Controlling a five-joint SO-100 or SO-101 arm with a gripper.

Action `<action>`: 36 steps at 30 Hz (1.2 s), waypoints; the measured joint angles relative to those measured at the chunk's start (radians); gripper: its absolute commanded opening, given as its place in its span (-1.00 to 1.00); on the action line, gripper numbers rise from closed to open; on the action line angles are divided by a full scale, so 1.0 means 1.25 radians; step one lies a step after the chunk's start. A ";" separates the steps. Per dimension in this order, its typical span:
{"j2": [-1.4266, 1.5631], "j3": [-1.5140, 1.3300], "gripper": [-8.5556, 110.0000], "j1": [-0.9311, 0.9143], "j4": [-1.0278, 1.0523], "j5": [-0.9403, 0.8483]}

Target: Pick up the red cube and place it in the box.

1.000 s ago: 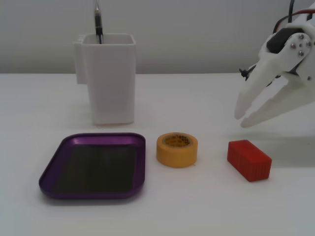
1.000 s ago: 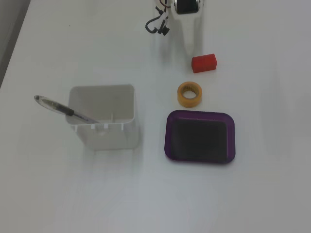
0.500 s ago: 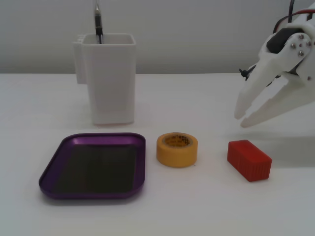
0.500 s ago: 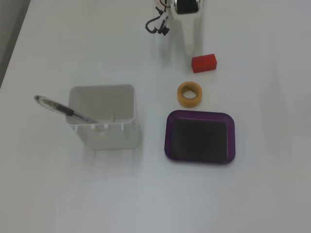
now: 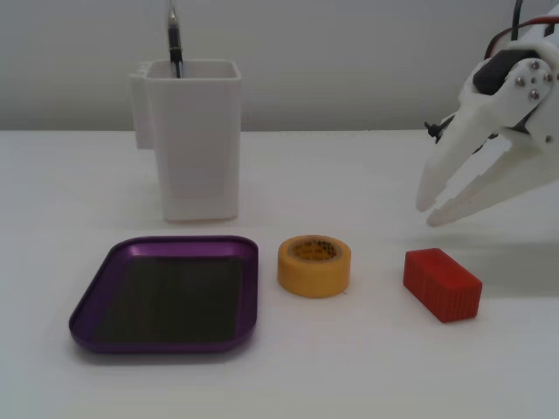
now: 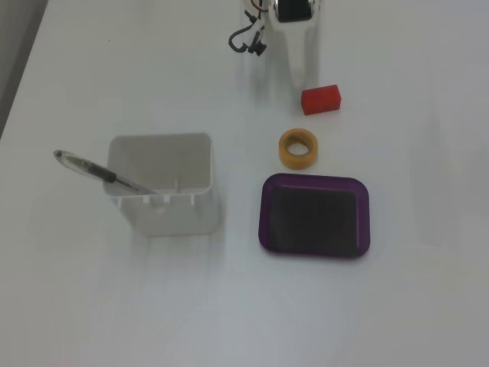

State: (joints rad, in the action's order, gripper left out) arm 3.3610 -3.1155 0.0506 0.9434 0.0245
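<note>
Red ribbed oblong cube lies on the white surface just below the white jaws, which hang slightly apart and empty. Descending off-centre could knock it toward the yellow tape roll, and toward the shallow purple metallic tray.

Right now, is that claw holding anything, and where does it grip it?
Nothing. The claw hangs slightly open above the table, apart from the red cube, which lies untouched.

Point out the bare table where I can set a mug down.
Free: the wide stretch in front of the tray, tape roll and red cube, and the table left of the white container. Crowded: the row from tray to cube, with the gripper just behind the cube.
</note>
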 measured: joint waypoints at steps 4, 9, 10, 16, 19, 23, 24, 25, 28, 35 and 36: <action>0.000 0.004 -0.86 0.000 0.000 0.000; 0.000 0.064 -0.86 -0.001 0.000 -0.002; 0.000 0.077 -0.86 -0.001 0.000 -0.002; 0.000 0.129 -0.86 -0.021 0.000 -0.017; -0.016 0.153 -0.82 -0.087 0.000 -0.036; -0.157 0.254 -0.70 -0.148 -0.007 -0.059; -0.215 0.291 -0.68 -0.151 -0.007 -0.061; -0.277 0.331 -0.65 -0.151 -0.007 -0.063; -0.482 0.469 -0.57 -0.133 0.021 -0.066; -0.885 0.776 -0.46 -0.005 0.210 -0.140; -0.919 0.806 -0.46 0.011 0.232 -0.151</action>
State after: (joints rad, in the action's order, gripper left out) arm 2.2120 -2.1077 0.0644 1.2333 -0.1641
